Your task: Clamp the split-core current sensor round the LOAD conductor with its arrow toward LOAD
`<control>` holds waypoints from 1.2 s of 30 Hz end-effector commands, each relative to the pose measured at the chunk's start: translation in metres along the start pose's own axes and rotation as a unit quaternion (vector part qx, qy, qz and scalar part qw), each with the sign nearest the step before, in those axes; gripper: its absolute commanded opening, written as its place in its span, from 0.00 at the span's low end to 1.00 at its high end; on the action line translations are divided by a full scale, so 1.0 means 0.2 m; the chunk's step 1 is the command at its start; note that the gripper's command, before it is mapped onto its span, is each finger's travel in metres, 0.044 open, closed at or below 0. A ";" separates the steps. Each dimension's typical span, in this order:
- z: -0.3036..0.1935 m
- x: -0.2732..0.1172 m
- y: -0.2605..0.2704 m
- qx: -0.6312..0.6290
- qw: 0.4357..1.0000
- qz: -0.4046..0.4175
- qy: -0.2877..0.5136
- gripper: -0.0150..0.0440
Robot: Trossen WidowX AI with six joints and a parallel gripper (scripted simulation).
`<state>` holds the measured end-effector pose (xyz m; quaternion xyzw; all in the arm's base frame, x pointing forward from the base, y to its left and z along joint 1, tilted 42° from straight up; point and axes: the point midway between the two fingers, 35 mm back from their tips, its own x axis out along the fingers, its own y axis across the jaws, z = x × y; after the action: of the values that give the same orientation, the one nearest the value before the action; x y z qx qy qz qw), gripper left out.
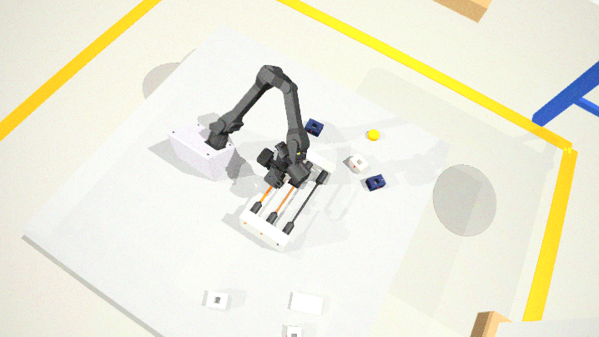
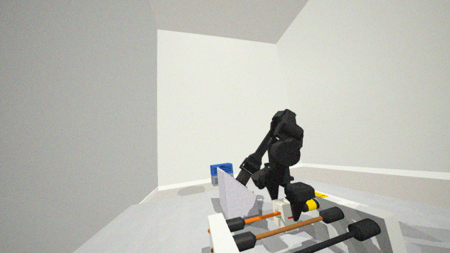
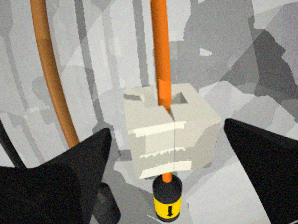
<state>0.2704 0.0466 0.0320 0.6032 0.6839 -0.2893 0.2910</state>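
Observation:
A cream split-core sensor (image 2: 281, 210) (image 3: 150, 142) sits around the bright orange conductor (image 1: 265, 194) (image 2: 261, 217) (image 3: 161, 40), near its far end. Its two halves meet along a seam in the wrist view; whether the latch is caught cannot be told. It looks tilted on the conductor. A red mark (image 2: 289, 217) shows low on its side; the arrow's direction is unclear. A black sleeve with a yellow band (image 3: 167, 204) bearing a black arrow is beyond it; no LOAD lettering is legible. My gripper (image 3: 168, 129) is open, one finger on each side of the sensor, with gaps between.
A brown-orange conductor (image 2: 289, 227) (image 3: 50, 80) and a black one (image 1: 304, 203) run alongside, between white end blocks (image 1: 264, 231). Two blue blocks (image 1: 314, 127) (image 1: 375, 183), a cream one (image 1: 358, 163) and a yellow disc (image 1: 373, 134) lie beyond. A pale box (image 1: 196, 146) (image 2: 235, 201) is by the arm's base.

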 end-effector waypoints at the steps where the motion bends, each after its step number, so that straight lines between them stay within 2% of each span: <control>1: -0.01 0.03 0.00 0.001 1.000 -0.002 0.001 1.00; 18: 0.02 0.15 0.00 0.001 1.000 0.006 0.002 1.00; 22: 0.02 0.13 0.00 -0.001 1.000 0.006 0.000 0.82; 36: 0.02 0.13 0.00 -0.001 1.000 0.006 0.000 0.66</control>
<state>0.2680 0.0611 0.0099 0.6070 0.6806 -0.2873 0.2930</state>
